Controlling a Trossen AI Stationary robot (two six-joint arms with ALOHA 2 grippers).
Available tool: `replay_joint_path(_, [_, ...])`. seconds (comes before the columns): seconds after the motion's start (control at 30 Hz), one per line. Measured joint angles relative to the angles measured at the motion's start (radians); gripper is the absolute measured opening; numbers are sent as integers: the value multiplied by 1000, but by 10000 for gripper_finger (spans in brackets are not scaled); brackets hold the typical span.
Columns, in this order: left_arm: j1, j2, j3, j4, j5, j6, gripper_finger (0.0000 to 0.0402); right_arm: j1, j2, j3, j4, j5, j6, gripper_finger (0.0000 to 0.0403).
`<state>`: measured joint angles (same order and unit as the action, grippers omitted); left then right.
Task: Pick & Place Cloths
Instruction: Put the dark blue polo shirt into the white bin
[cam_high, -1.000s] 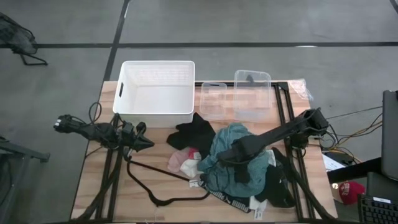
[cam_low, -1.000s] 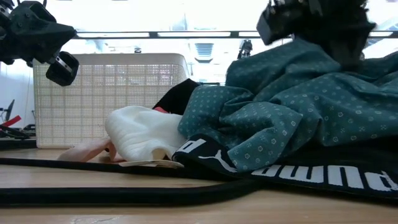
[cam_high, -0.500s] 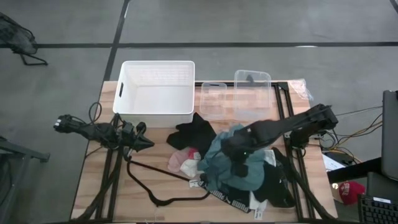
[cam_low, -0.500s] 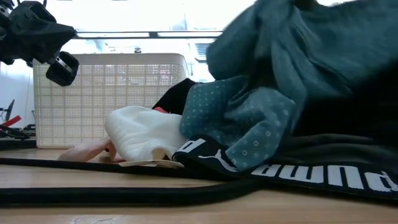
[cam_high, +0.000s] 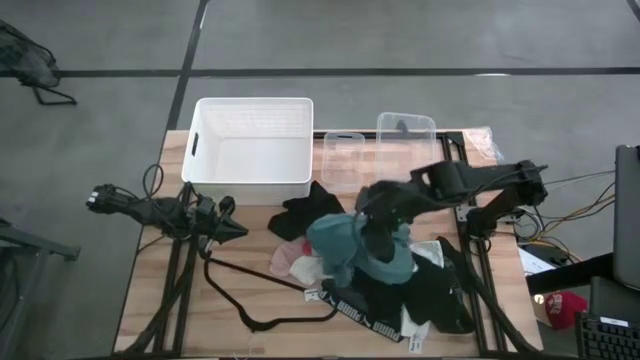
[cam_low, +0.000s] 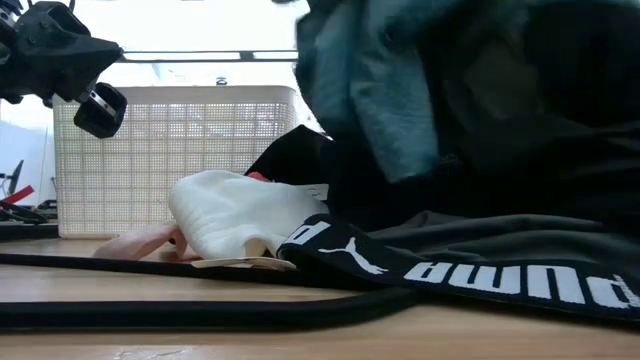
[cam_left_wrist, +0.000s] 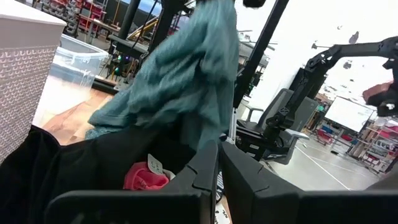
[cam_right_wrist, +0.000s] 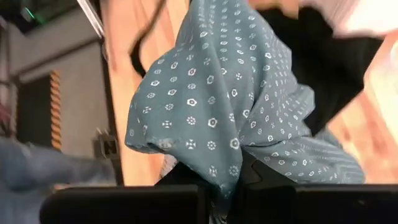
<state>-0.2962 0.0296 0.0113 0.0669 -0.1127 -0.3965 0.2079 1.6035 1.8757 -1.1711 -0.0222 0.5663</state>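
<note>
Right gripper (cam_high: 372, 222) is clenched on the teal cloth (cam_high: 345, 243), hung above the pile in mid-table; the white basket (cam_high: 253, 178) lies beyond, toward the idle, closed left gripper (cam_high: 228, 230).

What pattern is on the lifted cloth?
Teal cloth with small white dots; clearest in the right wrist view.

The big garment (cam_high: 350, 245) is teal, sprinkled with small pale ring-and-dot motifs — the print reads clearest in the right wrist view (cam_right_wrist: 224, 106). Under it lie black clothes (cam_high: 430, 300), a black waistband (cam_low: 480, 278) with bold white lettering, a cream-white piece (cam_low: 235, 215), a pale pink one (cam_high: 285, 260) and a red scrap (cam_left_wrist: 144, 179). The basket (cam_high: 252, 145) is white, the hanger (cam_high: 250, 275) black, the table (cam_high: 150, 310) light wood — and both arms are dark.
</note>
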Motion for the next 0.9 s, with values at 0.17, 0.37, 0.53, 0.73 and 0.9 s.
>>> replay_joint_path(0.17, [0, 0, 0, 0, 0, 0, 25, -34, 7, 123, 39, 0, 3, 11])
replay_joint_path(0.37, [0, 0, 0, -1, 0, 0, 25, -79, 15, 244, 121, 0, 3, 11])
replay_joint_path(0.53, [0, 1, 0, -1, 0, 0, 25, -120, 37, 330, 212, 0, -17, 10])
replay_joint_path(0.73, [0, 1, 0, -2, 0, 0, 25, -186, 36, 361, 422, -1, -45, 11])
replay_joint_path(0.9, [0, 1, 0, -2, 0, 0, 25, -266, 36, 351, 617, -1, -69, 11])
